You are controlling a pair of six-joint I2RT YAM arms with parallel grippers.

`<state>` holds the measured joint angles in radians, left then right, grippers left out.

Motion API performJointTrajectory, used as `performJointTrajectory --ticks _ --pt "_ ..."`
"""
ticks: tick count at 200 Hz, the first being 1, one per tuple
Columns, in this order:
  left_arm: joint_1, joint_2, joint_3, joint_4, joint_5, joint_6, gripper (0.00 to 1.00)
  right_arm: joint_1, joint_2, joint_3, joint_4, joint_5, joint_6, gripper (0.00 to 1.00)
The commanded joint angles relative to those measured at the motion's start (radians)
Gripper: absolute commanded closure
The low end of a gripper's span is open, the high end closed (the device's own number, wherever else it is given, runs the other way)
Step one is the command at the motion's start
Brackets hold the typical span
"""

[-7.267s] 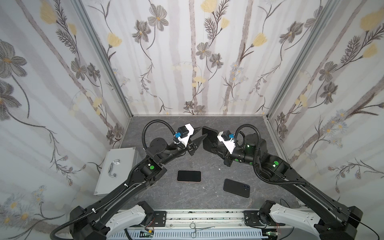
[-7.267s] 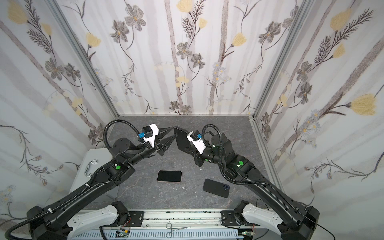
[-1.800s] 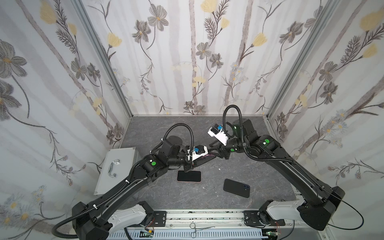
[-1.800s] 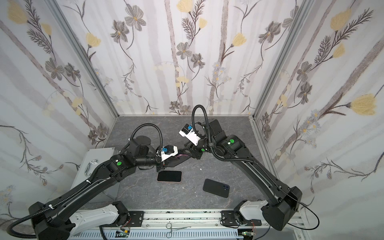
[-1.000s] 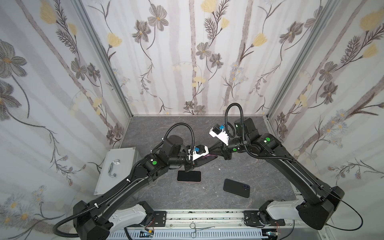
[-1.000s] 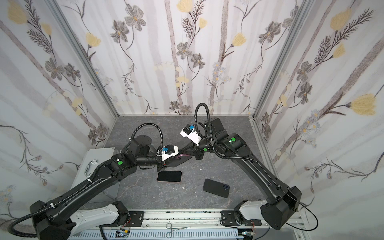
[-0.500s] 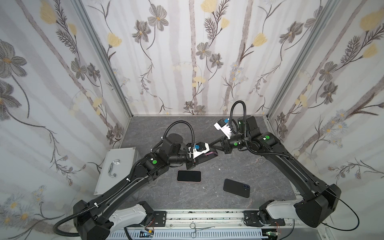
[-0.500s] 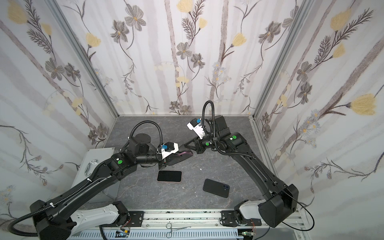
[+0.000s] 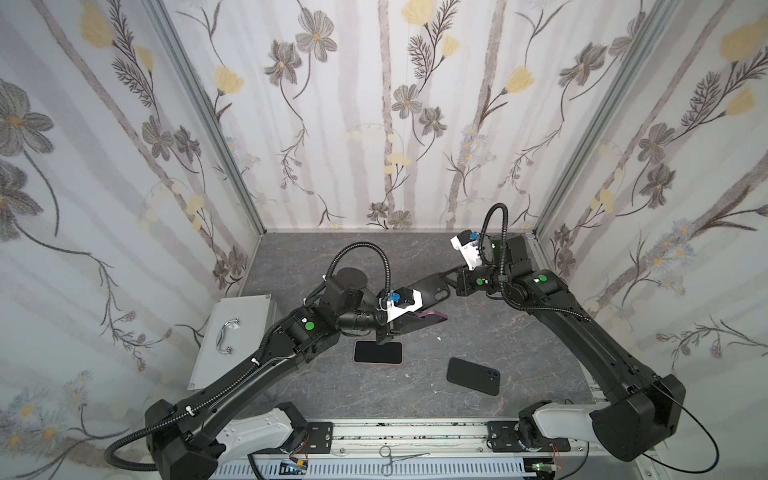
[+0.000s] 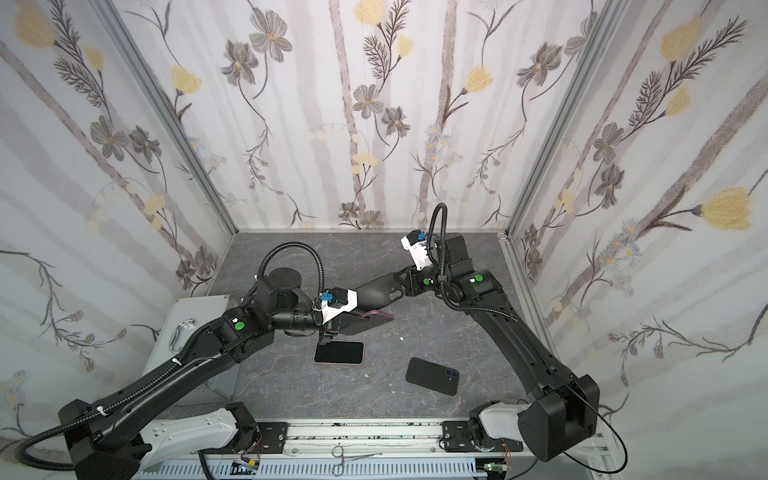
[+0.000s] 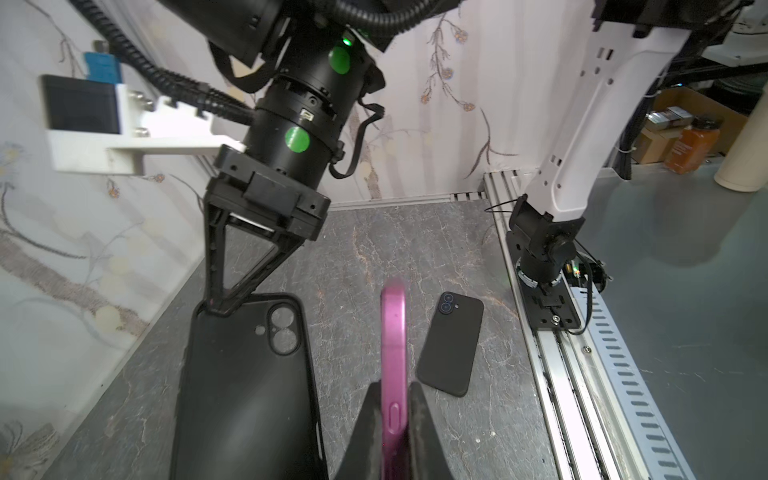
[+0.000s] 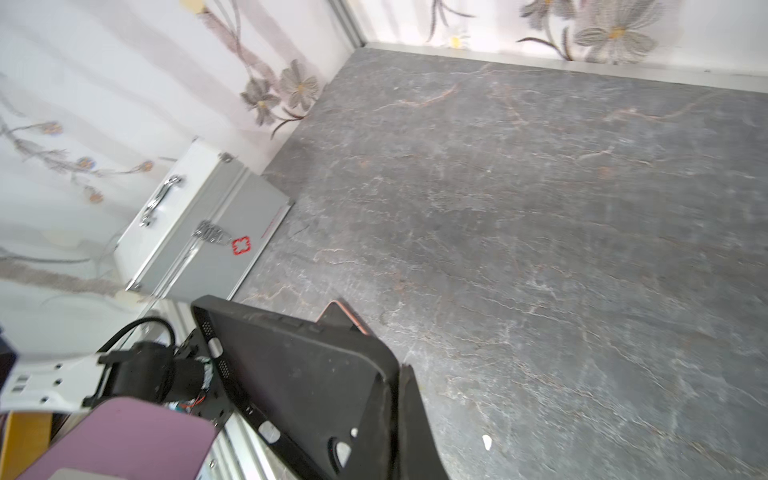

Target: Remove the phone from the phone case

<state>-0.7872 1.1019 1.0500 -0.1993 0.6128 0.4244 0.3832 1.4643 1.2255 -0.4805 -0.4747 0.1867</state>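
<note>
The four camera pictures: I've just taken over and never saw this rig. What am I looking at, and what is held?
Two black robot arms, each ending in a two-finger gripper. Both top views look down from two separate overhead cameras; the other two come from cameras on the arms' wrists. The left gripper is shut on the pink phone, seen edge-on in its wrist view. The right gripper pinches the camera end of the empty black case beside it. On the grey table lie a phone screen up, a dark phone back up, and a metal box at the left.
</note>
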Motion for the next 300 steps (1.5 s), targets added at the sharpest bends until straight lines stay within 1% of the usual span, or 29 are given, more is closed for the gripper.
performJointTrajectory --ticks 1,24,45,54,64,75,80,88,105,139,158,181,227,256,278,300 --pt "0.033 0.006 -0.016 0.160 -0.121 -0.157 1.00 -0.041 -0.022 -0.058 0.097 0.112 0.097 1.00" --pt "0.090 0.039 -0.042 0.260 -0.151 -0.330 1.00 -0.082 -0.065 -0.141 0.172 0.202 0.169 1.00" --pt "0.143 0.080 -0.080 0.374 -0.170 -0.506 1.00 -0.086 -0.121 -0.208 0.217 0.361 0.225 1.00" --pt "0.158 0.098 -0.100 0.428 -0.214 -0.588 1.00 -0.087 -0.137 -0.224 0.223 0.408 0.234 1.00" --pt "0.164 0.121 -0.116 0.460 -0.307 -0.700 1.00 -0.088 -0.149 -0.237 0.223 0.450 0.234 1.00" --pt "0.169 0.150 -0.120 0.477 -0.392 -0.795 1.00 -0.087 -0.152 -0.247 0.218 0.484 0.231 1.00" --pt "0.170 0.153 -0.119 0.480 -0.412 -0.828 1.00 -0.087 -0.150 -0.247 0.211 0.499 0.222 1.00" --pt "0.170 0.195 -0.114 0.486 -0.435 -0.866 1.00 -0.087 -0.146 -0.244 0.187 0.515 0.208 1.00" --pt "0.173 0.254 -0.097 0.489 -0.458 -0.930 1.00 -0.088 -0.127 -0.238 0.140 0.563 0.199 1.00" --pt "0.189 0.386 -0.044 0.495 -0.400 -1.020 1.00 -0.093 -0.081 -0.230 0.086 0.640 0.205 1.00" --pt "0.187 0.459 -0.017 0.506 -0.356 -1.064 1.00 -0.104 -0.078 -0.252 0.104 0.646 0.209 1.00" --pt "0.177 0.533 0.001 0.532 -0.325 -1.110 1.00 -0.125 -0.072 -0.277 0.130 0.603 0.206 1.00" --pt "0.173 0.624 0.001 0.550 -0.306 -1.142 1.00 -0.131 -0.013 -0.293 0.152 0.502 0.188 1.00" --pt "0.190 0.660 -0.014 0.551 -0.296 -1.152 1.00 -0.096 0.057 -0.268 0.153 0.497 0.204 1.00" --pt "0.240 0.669 -0.044 0.550 -0.280 -1.155 1.00 -0.048 0.122 -0.212 0.136 0.519 0.216 1.00" --pt "0.293 0.640 -0.086 0.549 -0.269 -1.147 1.00 0.007 0.199 -0.153 0.135 0.522 0.246 1.00"
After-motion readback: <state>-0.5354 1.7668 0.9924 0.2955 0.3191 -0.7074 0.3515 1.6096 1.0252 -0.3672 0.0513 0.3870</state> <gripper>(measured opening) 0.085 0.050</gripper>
